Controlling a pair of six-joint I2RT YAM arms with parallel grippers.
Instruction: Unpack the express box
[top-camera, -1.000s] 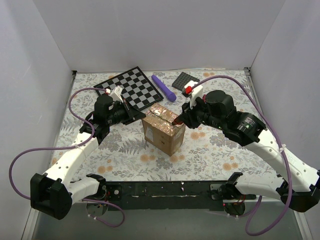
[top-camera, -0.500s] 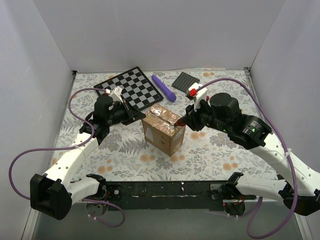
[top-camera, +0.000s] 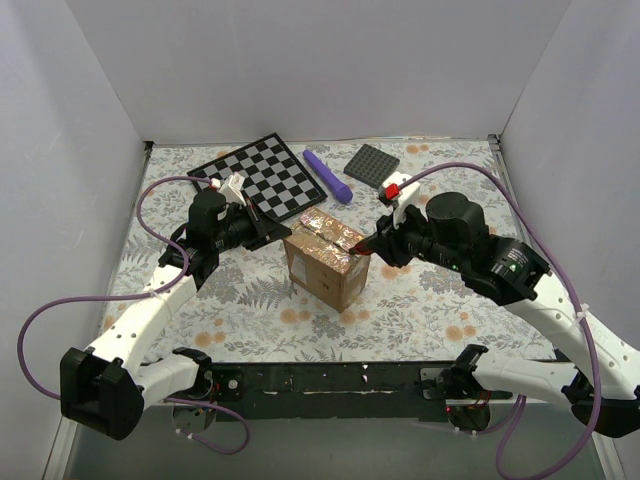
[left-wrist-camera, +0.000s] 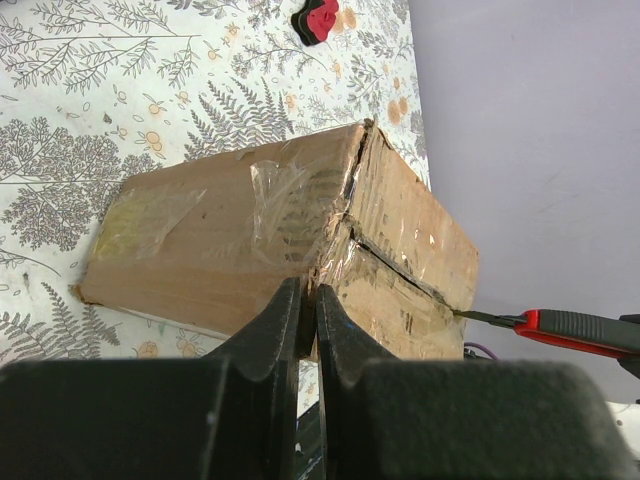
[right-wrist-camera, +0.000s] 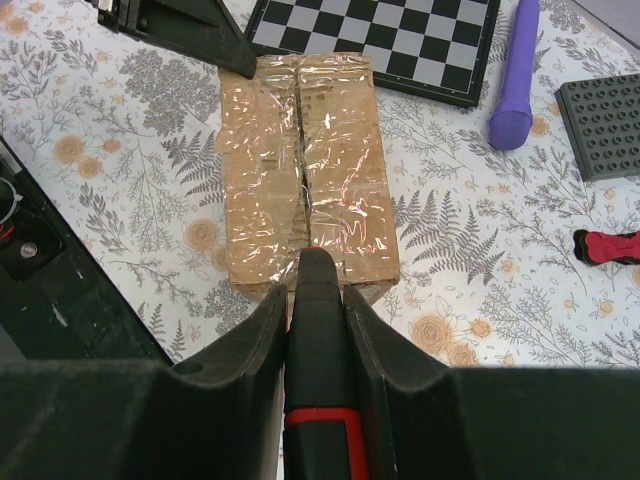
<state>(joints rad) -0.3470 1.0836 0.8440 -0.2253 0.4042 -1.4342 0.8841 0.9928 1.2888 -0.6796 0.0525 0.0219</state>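
1. The left pincer (top-camera: 268, 232) has its fingers pressed together with cardboard between them. Its tips grip the upper edge of the express box (top-camera: 325, 262), at the end of the taped seam nearest that pincer.
2. A checkerboard (top-camera: 258, 175) lies flat on the floral cloth (top-camera: 200, 320), just beyond the left pincer and apart from the box.
3. The express box stands on the cloth between the two pincers, directly ahead of each one's tips, with one corner turned toward the arm bases. Glossy clear tape covers its top flaps. In the right wrist view a dark line runs along the seam between the flaps, from the far end to the near end.
4. A purple pen (top-camera: 328, 175) lies beyond the box, between the checkerboard and a dark grey studded plate (top-camera: 373, 165).
5. The right pincer (top-camera: 385, 243) is clamped on a red-and-black cutter (right-wrist-camera: 318, 340), which points straight out ahead of it. The cutter's tip meets the box's top edge at the end of the seam nearest this pincer, so the box sits just in front of the fingers.
6. The studded plate lies beyond the right pincer. A small red-and-black piece (right-wrist-camera: 610, 245) lies on the cloth on the same side, nearer the pincer than the plate is.
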